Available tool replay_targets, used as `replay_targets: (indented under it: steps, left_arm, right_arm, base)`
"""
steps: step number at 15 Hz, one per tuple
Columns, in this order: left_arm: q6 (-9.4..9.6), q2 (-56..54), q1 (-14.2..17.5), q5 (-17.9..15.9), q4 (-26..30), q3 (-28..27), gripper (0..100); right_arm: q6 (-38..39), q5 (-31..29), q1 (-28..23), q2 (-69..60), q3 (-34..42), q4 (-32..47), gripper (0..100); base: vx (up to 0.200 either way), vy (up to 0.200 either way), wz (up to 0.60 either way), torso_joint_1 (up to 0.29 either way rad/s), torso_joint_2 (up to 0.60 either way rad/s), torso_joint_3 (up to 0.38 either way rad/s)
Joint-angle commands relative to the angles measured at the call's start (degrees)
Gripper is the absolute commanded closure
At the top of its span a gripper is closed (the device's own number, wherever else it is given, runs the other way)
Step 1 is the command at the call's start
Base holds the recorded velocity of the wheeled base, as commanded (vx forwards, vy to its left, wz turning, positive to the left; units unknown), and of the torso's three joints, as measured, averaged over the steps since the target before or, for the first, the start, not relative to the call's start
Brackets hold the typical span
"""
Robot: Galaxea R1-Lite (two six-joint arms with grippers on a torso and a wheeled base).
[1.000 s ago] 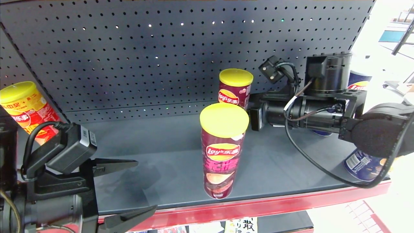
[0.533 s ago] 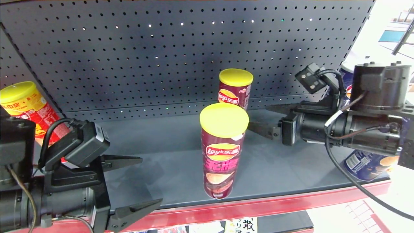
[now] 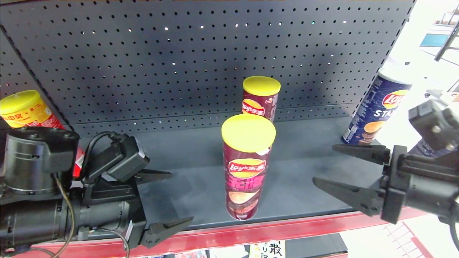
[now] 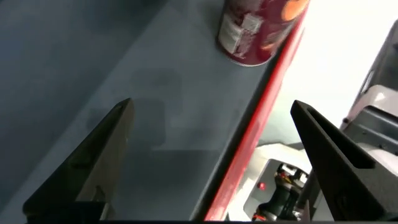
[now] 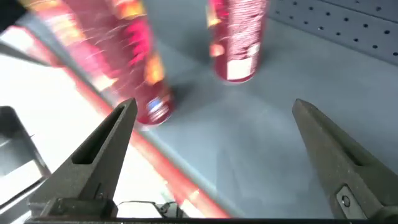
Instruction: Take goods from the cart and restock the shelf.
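Maroon can [image 3: 247, 168] on shelf [image 3: 186, 157], blue can [image 3: 374, 107] right

This looks like a shop: a dark grey metal display shelf [image 3: 200, 186] of the retail kind, backed by a perforated panel [image 3: 161, 71] and edged in front with a red strip [image 3: 287, 229]. Snack tubes stand on it as stock: a front purple canister [image 3: 246, 168], a rear purple canister [image 3: 260, 98], a blue canister [image 3: 374, 107] and a red canister [image 3: 27, 113]. Below the strip is printed paper [image 3: 270, 249], possibly a price tag
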Motion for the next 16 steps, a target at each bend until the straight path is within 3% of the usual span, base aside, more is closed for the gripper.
replay_targets:
  steps: [1, 7, 12, 16]
  left_arm:
    - [-0.01, 3.82, -1.27, 1.06, -0.03, -1.26, 0]
    - [0.07, 7.87, -2.77, 2.21, -0.20, -3.55, 0]
    - [0.07, 11.82, -3.03, 2.65, -5.57, -3.90, 0]
    - [-0.01, 13.84, -4.44, 3.00, -5.92, -6.01, 0]
  right_arm:
    - [0.03, -0.34, 1.28, -11.88, 6.03, 0.32, 0]
    - [0.20, -2.27, -3.55, -20.58, 11.04, 0.50, 0]
    - [0.29, -2.27, -6.45, -22.43, 11.74, 0.50, 0]
    - [0.99, -2.27, -7.60, -23.30, 12.54, 0.50, 0]
  base:
    - [0.000, 0.000, 0.00, 0.000, 0.00, 0.000]
    - [0.000, 0.000, 0.00, 0.000, 0.00, 0.000]
    - [0.000, 0.000, 0.00, 0.000, 0.00, 0.000]
    - [0.000, 0.000, 0.00, 0.000, 0.00, 0.000]
